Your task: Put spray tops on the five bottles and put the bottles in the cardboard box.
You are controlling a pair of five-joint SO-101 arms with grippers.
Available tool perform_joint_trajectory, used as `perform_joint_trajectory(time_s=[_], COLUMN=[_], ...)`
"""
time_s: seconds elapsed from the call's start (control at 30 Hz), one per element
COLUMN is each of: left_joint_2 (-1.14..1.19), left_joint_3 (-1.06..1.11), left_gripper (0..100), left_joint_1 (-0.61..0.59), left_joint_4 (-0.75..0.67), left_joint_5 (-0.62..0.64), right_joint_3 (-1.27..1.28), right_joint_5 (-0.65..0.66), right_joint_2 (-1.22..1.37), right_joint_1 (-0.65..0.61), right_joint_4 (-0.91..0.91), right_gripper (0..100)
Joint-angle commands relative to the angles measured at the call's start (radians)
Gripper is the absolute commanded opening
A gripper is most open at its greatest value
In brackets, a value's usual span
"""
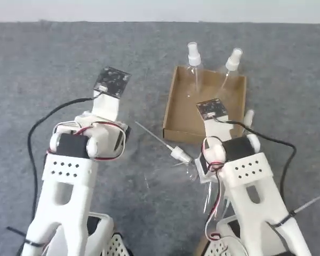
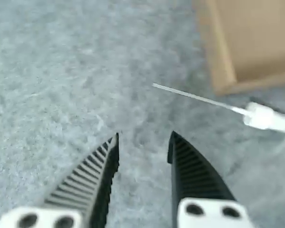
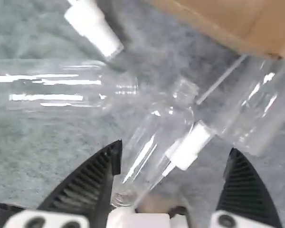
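Looking down on a grey felt worktop point(image 1: 42, 64), I see two white arms side by side. The box point(image 1: 173, 106) sits toward one o'clock of centre. Two bottles point(image 1: 193, 69) stand at its far wall with spray heads fitted. The other bottles point(image 3: 61, 90) lie on their sides just short of the box's near edge, about five o'clock of centre, under the right arm. At least two have bare necks. A loose top point(image 1: 178, 153) lies beside them, its thin tube point(image 1: 149, 133) pointing to ten o'clock.

The right claw point(image 3: 175, 147) gapes wide above the lying bottles. One rests between its jaws, but nothing is gripped. The left claw point(image 2: 144, 137) is partly open and empty, over bare felt near the loose top.

The bottles look like thin clear plastic: probably light, smooth, quick to roll and easy to squash. I would pinch one gently across mid-body. The top is best taken by its collar, since the tube would likely bend.

No label or writing can be read on the bottles or box.
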Motion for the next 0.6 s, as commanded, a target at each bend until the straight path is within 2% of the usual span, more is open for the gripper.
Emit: perform_joint_trajectory(time_s=[0.0, 0.13, 0.3, 0.57], left_joint_2=[0.0, 0.0, -0.003, -0.003], left_joint_3=[0.019, 0.018, 0.018, 0.007], left_gripper=[16, 16, 16, 16], left_joint_1=[-0.021, -0.018, -0.02, -0.021], left_joint_4=[-0.075, -0.081, -0.081, -0.077], left_joint_5=[0.009, 0.012, 0.012, 0.014], right_joint_3=[0.055, 0.144, 0.152, 0.1], right_joint_5=[-0.064, -0.066, -0.069, -0.074], right_joint_2=[-0.019, -0.019, -0.013, 0.236], right_joint_1=[-0.013, -0.013, -0.013, -0.015], right_joint_4=[-0.039, -0.13, -0.153, -0.188], right_gripper=[28.1, 28.1, 28.1, 28.1])
